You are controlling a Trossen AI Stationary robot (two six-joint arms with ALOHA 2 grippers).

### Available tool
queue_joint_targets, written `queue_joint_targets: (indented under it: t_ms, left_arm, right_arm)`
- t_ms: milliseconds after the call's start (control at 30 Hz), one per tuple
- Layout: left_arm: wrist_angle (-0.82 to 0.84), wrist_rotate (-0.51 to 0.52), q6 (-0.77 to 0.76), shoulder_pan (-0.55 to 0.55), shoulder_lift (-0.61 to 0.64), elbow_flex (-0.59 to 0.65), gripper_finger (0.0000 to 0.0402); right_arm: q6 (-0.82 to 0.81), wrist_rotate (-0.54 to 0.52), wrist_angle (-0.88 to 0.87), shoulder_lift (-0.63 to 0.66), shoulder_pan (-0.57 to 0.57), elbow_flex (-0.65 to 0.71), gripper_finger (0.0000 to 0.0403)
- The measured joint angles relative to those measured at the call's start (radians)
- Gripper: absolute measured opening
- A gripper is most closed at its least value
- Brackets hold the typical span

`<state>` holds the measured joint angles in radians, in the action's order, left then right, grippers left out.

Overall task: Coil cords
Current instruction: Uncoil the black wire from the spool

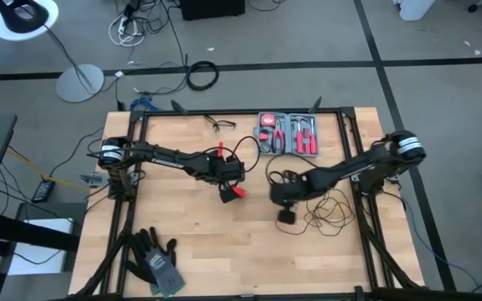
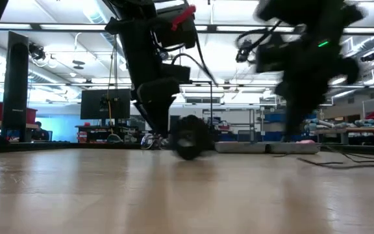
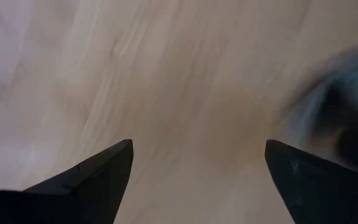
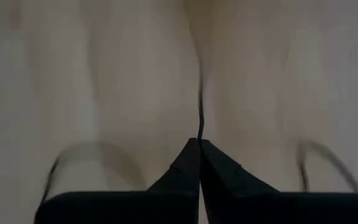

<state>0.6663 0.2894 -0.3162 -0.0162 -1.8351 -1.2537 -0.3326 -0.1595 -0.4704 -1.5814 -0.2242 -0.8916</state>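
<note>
The cords are one very thin black cable. Its loose loops (image 1: 331,209) lie on the wood at the table's right, below my right arm. My right gripper (image 1: 279,197) hangs over the table's middle, shut on a strand of this cable (image 4: 199,106). My left gripper (image 1: 231,191) hangs a little to the left, open, with only bare wood between its fingers (image 3: 126,158). My right gripper (image 4: 199,142) pinches a single strand of the thin cable (image 4: 200,124) between its two fingertips, which slant down from above. The strand leaves the tips and runs on, nearly straight, over the wood. Blurred loops of the same cable (image 4: 73,155) show on either side.
A grey case of red-handled tools (image 1: 289,134) lies at the far edge, with a small black wire item (image 1: 217,123) to its left. Dark gloves (image 1: 153,259) lie at the near left corner. Bare wood (image 1: 241,251) stretches along the near middle.
</note>
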Motion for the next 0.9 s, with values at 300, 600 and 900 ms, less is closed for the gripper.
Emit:
queue_joint_targets:
  t_ms: [300,600,900]
  left_arm:
    - [0.017,-0.006,-0.002,-0.001,0.0,0.003,0.0367]
    - [-0.014,-0.027,0.0,0.0,0.0,0.003,0.0367]
    - [-0.019,-0.033,0.0,0.0,0.0,0.003,0.0367]
  right_arm:
    - [-0.286,-0.033,-0.352,0.121,-0.169,0.001,0.0002]
    - [-0.178,-0.199,-0.109,0.069,-0.193,0.001,0.0001]
    - [0.041,-0.424,0.14,0.041,-0.085,0.0,0.0001]
